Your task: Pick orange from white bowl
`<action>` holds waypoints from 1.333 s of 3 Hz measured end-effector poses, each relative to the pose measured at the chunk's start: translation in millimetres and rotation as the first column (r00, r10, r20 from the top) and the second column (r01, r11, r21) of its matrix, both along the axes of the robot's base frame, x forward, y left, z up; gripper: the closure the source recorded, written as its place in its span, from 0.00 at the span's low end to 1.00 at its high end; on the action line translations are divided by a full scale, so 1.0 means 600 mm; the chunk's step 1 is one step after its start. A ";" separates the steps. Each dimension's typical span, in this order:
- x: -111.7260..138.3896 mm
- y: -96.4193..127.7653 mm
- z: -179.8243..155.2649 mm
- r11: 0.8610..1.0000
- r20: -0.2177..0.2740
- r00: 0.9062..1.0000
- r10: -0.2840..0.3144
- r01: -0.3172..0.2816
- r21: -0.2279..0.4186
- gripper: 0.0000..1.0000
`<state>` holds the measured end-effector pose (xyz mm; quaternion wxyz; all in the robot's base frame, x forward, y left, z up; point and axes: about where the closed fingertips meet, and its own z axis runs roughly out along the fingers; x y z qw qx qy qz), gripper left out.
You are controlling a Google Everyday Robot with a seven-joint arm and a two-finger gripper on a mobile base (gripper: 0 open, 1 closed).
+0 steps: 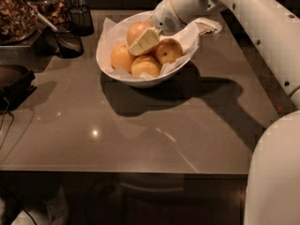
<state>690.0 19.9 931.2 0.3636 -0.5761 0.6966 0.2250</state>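
Our gripper (pixel 144 41) lay among the oranges (pixel 168 50) in the bowl (pixel 140 81), open or closed we could not tell, and we judged it best to centre it on one orange, close gently and lift straight up.

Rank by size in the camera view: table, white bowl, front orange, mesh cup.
1. table
2. white bowl
3. front orange and mesh cup look alike; unranked.
The gripper sits in the bowl among the oranges.
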 end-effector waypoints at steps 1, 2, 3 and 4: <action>0.000 0.000 0.000 1.000 0.000 1.000 0.000 0.000 0.000 0.98; -0.002 0.000 0.004 1.000 0.004 1.000 -0.001 0.001 0.005 1.00; -0.039 -0.008 0.032 0.998 0.032 0.999 -0.024 0.022 0.061 1.00; -0.087 -0.023 0.064 0.991 0.061 0.997 -0.052 0.044 0.125 1.00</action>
